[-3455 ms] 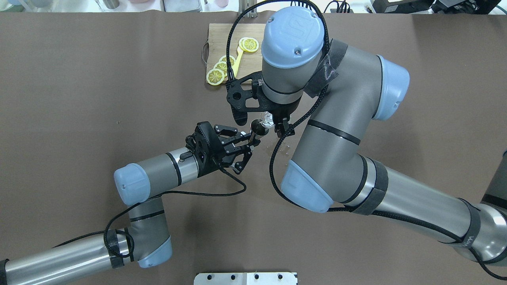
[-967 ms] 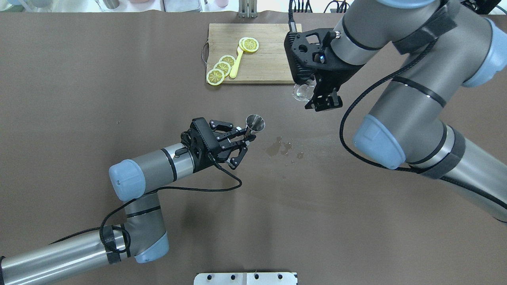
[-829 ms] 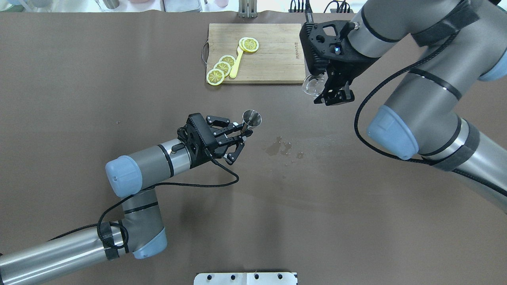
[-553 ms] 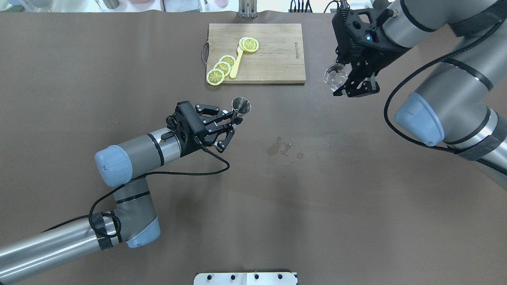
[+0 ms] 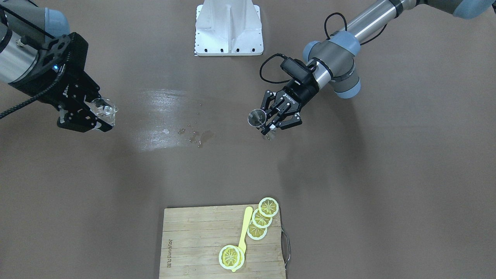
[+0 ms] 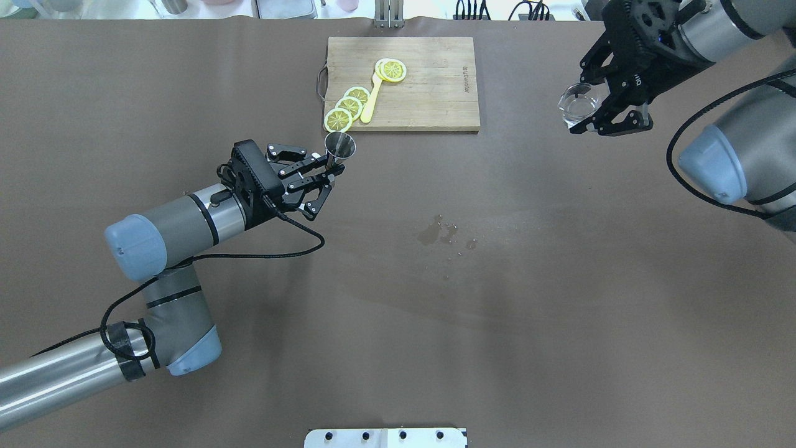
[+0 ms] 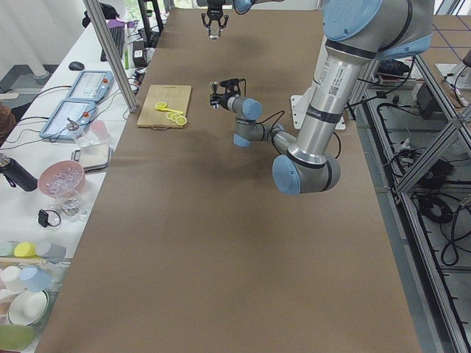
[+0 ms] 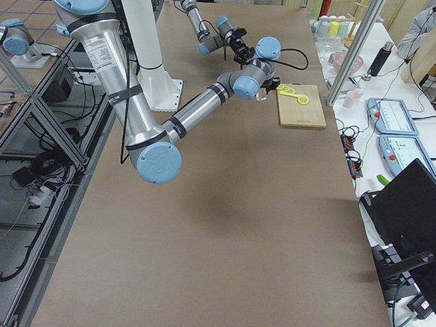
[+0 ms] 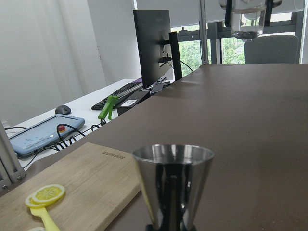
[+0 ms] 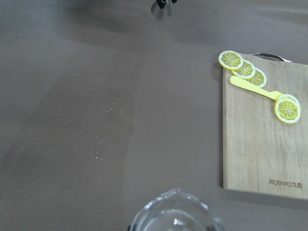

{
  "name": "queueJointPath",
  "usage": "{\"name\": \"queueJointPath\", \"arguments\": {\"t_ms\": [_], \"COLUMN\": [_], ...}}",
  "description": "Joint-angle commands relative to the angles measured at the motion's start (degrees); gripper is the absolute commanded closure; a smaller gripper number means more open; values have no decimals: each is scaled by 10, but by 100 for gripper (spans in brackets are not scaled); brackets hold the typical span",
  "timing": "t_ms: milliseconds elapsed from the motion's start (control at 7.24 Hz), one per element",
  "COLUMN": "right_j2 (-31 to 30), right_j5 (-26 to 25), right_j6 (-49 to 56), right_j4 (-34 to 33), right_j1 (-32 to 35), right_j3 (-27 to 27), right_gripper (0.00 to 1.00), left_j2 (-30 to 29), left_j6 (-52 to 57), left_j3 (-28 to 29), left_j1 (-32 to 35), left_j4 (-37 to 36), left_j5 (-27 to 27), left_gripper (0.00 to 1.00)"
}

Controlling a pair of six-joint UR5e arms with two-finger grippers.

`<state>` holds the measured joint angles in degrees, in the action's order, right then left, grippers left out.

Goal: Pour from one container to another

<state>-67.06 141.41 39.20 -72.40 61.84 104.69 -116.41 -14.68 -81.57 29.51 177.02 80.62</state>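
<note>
Robotics lab, aluminium framing, monitor, cables

A brown mat covers the long table. A wooden cutting board lies flat on it just beyond the left gripper, its near left corner close to the fingertips; the right gripper hangs off to the board's right, well apart from it. A small wet patch with scattered droplets sits between the two grippers, on the robot's side of both, nearer the left one. A white mounting plate lies at the table's near edge, far behind both.
</note>
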Motion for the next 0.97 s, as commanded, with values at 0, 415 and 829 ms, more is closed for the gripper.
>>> {"name": "queueJointPath", "arguments": {"t_ms": [0, 415, 829], "right_j2": [-25, -102, -121], "right_j5": [-17, -47, -68], "right_j6": [-78, -232, -354], "right_j4": [77, 257, 451], "right_j1": [8, 8, 7], "right_j3": [-7, -21, -117], "right_gripper": [100, 100, 100], "left_j2": [3, 3, 6], "left_j6": [1, 1, -5], "left_j3": [5, 9, 33], "left_j1": [12, 20, 6], "left_j4": [-1, 1, 49], "left_j5": [-23, -35, -125], "left_gripper": [100, 100, 100]}}
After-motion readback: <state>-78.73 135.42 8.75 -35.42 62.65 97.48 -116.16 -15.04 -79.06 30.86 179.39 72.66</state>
